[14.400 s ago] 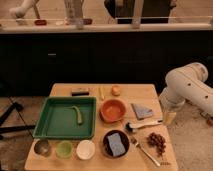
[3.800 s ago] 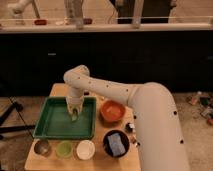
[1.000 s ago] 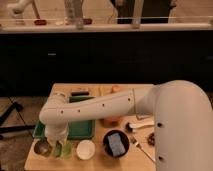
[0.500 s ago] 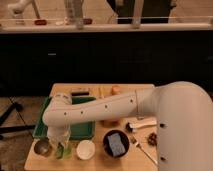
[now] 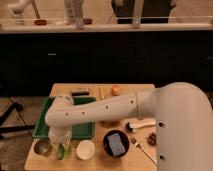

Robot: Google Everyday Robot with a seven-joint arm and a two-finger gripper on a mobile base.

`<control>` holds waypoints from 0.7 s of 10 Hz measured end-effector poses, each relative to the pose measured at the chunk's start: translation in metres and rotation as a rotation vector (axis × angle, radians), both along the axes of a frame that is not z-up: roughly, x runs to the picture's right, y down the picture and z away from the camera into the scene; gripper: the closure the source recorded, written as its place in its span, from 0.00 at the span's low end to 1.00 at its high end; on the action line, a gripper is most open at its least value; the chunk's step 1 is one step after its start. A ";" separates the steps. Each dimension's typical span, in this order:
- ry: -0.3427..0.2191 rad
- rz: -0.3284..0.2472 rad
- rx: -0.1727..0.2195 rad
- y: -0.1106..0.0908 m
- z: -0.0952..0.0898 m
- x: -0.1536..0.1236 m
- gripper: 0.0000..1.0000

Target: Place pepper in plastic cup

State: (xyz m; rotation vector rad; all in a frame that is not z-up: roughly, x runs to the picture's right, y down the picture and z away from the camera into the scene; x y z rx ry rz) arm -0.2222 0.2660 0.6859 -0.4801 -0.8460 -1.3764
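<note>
My arm reaches across the table from the right, and its gripper (image 5: pixel 60 142) points down at the front left, right over the plastic cup (image 5: pixel 64 152). The cup is pale green and stands between a metal cup and a white cup. The gripper is shut on the pepper (image 5: pixel 60 151), a slim green strip that hangs below the fingers with its lower end at or inside the cup's mouth. The wrist hides most of the cup and the top of the pepper.
A shiny metal cup (image 5: pixel 42 147) and a white cup (image 5: pixel 85 149) flank the plastic cup. Behind them lies a green tray (image 5: pixel 41 126). A black bowl (image 5: pixel 107 145) holds a blue sponge. An orange fruit (image 5: pixel 116 90), a yellow stick (image 5: pixel 101 93) and a dark item (image 5: pixel 80 92) sit at the back.
The gripper with the pepper has shifted slightly forward and lower over the plastic cup in the last second. Nothing else on the table has moved.
</note>
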 end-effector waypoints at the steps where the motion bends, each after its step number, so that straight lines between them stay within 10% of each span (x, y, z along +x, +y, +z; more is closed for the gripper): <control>1: 0.001 0.000 -0.003 0.001 0.001 0.001 0.98; 7: 0.007 0.000 -0.015 0.003 0.001 0.001 0.95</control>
